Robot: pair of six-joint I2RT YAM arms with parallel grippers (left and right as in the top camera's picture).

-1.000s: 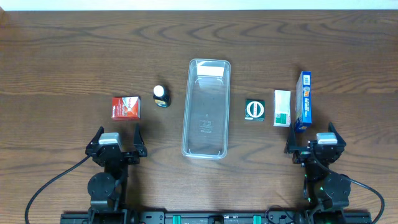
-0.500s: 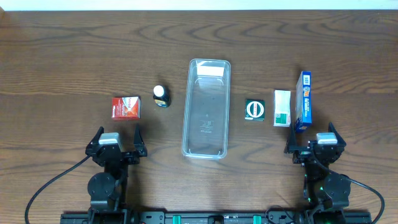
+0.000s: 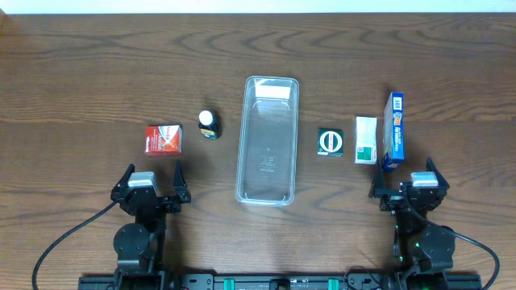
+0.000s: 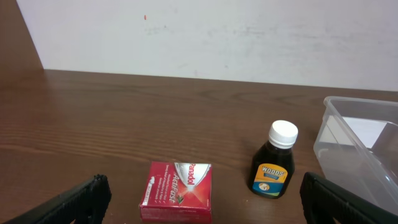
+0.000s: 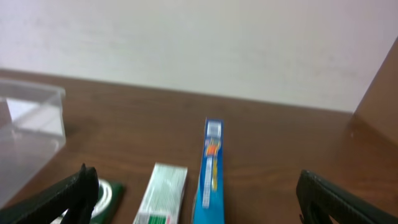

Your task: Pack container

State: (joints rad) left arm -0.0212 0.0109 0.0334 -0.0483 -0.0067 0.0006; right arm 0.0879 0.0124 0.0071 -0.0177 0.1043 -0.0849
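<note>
The clear plastic container (image 3: 268, 141) lies empty at the table's middle; its corner shows in the left wrist view (image 4: 360, 149) and the right wrist view (image 5: 31, 118). A red box (image 3: 163, 138) (image 4: 177, 191) and a small dark bottle with a white cap (image 3: 209, 123) (image 4: 275, 160) lie left of it. A green box (image 3: 330, 142) (image 5: 106, 194), a white-green box (image 3: 366, 138) (image 5: 161, 194) and a blue box on edge (image 3: 393, 129) (image 5: 210, 174) lie right of it. My left gripper (image 3: 151, 183) (image 4: 202, 202) is open, near the red box. My right gripper (image 3: 405, 179) (image 5: 196, 199) is open, near the blue box.
The dark wooden table (image 3: 97, 72) runs to a white wall at the back. Cables trail from both grippers toward the front edge.
</note>
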